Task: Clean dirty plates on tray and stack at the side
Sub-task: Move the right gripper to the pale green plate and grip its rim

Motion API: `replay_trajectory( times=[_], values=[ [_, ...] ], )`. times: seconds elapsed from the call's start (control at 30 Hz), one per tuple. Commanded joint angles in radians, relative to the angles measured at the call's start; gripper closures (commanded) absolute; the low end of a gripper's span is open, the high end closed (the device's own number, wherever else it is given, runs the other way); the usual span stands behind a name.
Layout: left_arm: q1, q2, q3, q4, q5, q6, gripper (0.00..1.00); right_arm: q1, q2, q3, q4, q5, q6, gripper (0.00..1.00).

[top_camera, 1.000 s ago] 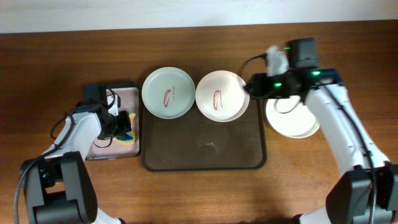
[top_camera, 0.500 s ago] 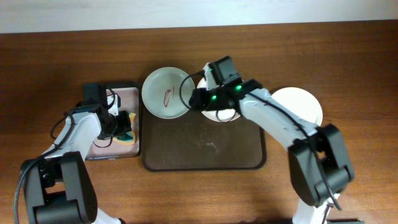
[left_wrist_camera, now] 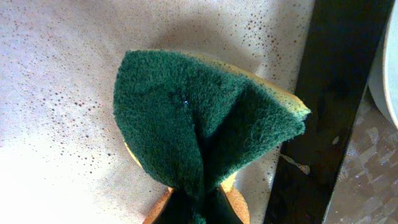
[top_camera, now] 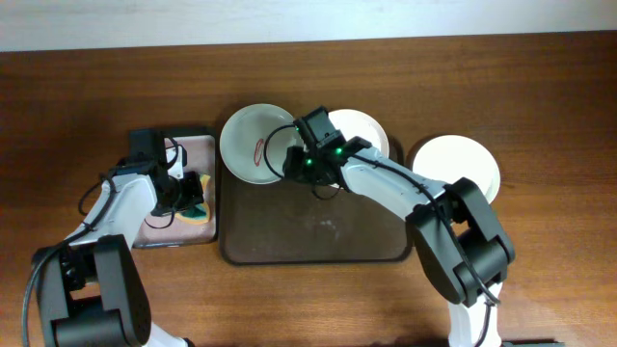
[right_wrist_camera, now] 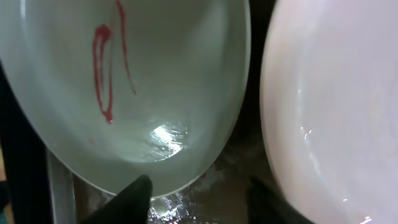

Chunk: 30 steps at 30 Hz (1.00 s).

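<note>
We watch the right arm swing leftward across the tray. A second ago it reached in from the right, its jaws at the right rim of the white plate. Now the right gripper hangs over the gap between that plate and the pale green plate. The arm now hides part of the white plate, while the second white plate on the worktop, half covered before, shows all but its lower edge.

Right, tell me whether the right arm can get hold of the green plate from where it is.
Probably yes. The right gripper hangs open at the rim of the pale green plate, one finger over the plate and one outside it. The white plate sits close alongside, but nothing lies between.
</note>
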State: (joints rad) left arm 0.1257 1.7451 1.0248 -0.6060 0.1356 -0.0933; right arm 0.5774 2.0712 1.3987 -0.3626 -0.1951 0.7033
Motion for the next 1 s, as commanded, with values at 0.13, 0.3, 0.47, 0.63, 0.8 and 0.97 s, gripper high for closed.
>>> replay_trajectory(
  times=[0.13,0.3,0.47,0.63,0.8,0.97],
  values=[
    [-0.001,0.006,0.009,0.000,0.018,0.019,1.00,0.014,0.017,0.013,-0.001,0.043,0.089,0.54],
    [-0.001,0.006,0.009,0.000,0.018,0.019,1.00,0.023,0.025,0.011,-0.018,0.050,0.091,0.59],
    [-0.001,0.006,0.009,0.000,0.018,0.019,1.00,0.040,0.062,0.011,-0.069,0.045,0.091,0.64],
    [-0.001,0.006,0.009,0.003,0.018,0.019,1.00,0.043,0.045,0.012,-0.165,0.034,0.075,0.78],
    [-0.001,0.006,0.009,0.004,0.018,0.019,1.00,0.031,-0.013,0.014,-0.201,0.035,-0.018,0.82],
    [-0.001,0.006,0.009,0.003,0.018,0.019,1.00,0.005,-0.047,0.054,-0.130,0.049,-0.018,0.59]
  ],
)
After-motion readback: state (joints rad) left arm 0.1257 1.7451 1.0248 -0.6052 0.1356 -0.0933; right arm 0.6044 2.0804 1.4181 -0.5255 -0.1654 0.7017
